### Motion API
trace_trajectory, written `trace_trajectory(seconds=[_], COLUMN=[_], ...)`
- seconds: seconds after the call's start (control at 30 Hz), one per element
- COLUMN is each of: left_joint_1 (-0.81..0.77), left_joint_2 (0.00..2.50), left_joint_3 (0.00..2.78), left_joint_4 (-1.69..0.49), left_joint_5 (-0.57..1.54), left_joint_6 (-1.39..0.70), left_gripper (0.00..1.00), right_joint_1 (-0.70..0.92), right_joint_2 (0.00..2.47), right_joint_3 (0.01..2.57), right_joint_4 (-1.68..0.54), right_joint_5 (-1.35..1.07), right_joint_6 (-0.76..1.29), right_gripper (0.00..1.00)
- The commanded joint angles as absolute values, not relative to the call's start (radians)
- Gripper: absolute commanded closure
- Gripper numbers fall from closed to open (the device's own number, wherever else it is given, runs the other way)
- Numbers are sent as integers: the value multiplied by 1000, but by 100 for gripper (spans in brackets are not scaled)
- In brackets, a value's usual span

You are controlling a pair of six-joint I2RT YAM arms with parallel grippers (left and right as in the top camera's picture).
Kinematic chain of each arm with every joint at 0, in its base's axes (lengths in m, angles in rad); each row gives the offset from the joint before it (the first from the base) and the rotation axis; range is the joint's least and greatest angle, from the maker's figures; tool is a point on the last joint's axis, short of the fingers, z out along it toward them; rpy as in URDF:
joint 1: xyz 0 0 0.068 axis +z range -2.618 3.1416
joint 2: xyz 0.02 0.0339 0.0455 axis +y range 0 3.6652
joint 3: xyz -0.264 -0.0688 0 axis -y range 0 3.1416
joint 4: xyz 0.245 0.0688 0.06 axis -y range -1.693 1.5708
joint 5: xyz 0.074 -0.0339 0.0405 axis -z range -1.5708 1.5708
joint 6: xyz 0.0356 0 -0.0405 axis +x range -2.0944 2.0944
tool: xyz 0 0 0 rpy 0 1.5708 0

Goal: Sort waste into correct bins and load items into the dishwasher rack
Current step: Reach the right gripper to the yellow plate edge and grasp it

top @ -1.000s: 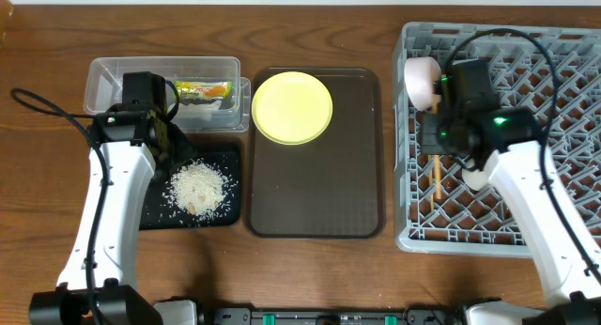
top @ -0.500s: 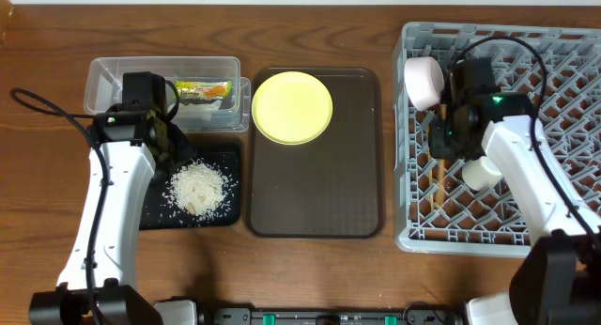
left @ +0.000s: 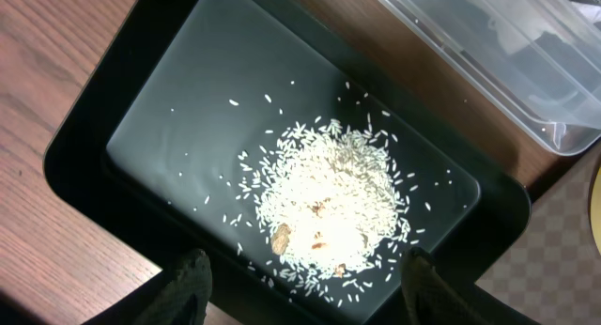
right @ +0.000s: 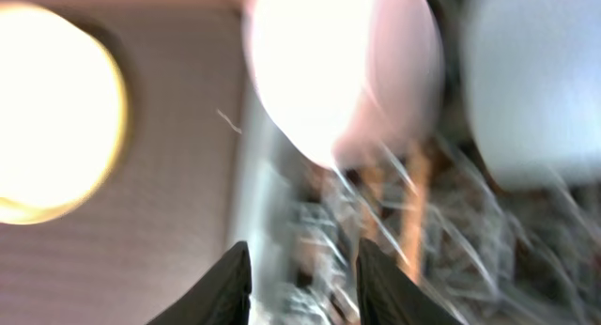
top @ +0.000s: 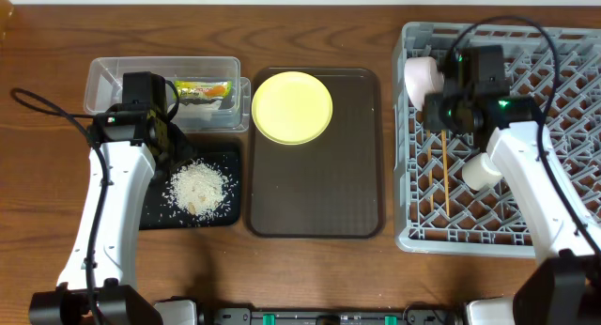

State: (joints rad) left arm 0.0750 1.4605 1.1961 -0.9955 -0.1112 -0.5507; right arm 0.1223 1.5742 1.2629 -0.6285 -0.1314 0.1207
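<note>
My left gripper (top: 161,137) (left: 305,269) hangs open and empty over the black tray (top: 155,208) (left: 169,109), which holds the heap of rice scraps (top: 199,187) (left: 329,203). The green-and-orange wrapper (top: 204,89) lies in the clear tub (top: 122,81) (left: 507,62). My right gripper (top: 439,114) (right: 302,255) is open and empty over the left side of the grey rack (top: 563,81). The white bowl (top: 421,79) (right: 347,62), the small white cup (top: 481,171) and the chopsticks (top: 441,170) (right: 413,212) lie in the rack. The yellow plate (top: 292,107) (right: 52,109) sits on the brown tray. No light blue bowl shows clearly.
The brown serving tray (top: 315,184) (right: 178,175) lies between the bins and the rack. The right wrist view is blurred; a pale shape (right: 535,81) at its right cannot be identified. Black cables loop above both arms.
My right gripper has let go of the chopsticks, which now lie in the rack, and has moved toward the rack's far left corner. The left arm has not moved.
</note>
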Motion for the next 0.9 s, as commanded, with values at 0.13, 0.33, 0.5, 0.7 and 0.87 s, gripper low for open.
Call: trace_trajectory(seconds=[0.13, 0.33, 0.5, 0.7, 0.87], left_joint_1=[78, 78, 78, 78, 78], left_joint_2=[1457, 1457, 1457, 1457, 1457], left_joint_3=[1197, 1197, 1197, 1197, 1197], left_joint_4=[-1002, -1001, -1001, -1002, -1001], left_joint_5=[-116, -116, -116, -116, -116], left_joint_6=[-559, -559, -559, -559, -559], left_gripper=[33, 33, 33, 33, 33], right_joint_1=[264, 393, 456, 509, 531], right_joint_2=[1591, 1720, 1850, 1991, 2068], right_joint_3=[1279, 1279, 1279, 1279, 1279], right_joint_4=[-476, -414, -348, -225, -191], right_joint_5=[-300, -175, -67, -56, -41], right_joint_6=[118, 154, 282, 364, 423], right_gripper=[57, 53, 53, 55, 57])
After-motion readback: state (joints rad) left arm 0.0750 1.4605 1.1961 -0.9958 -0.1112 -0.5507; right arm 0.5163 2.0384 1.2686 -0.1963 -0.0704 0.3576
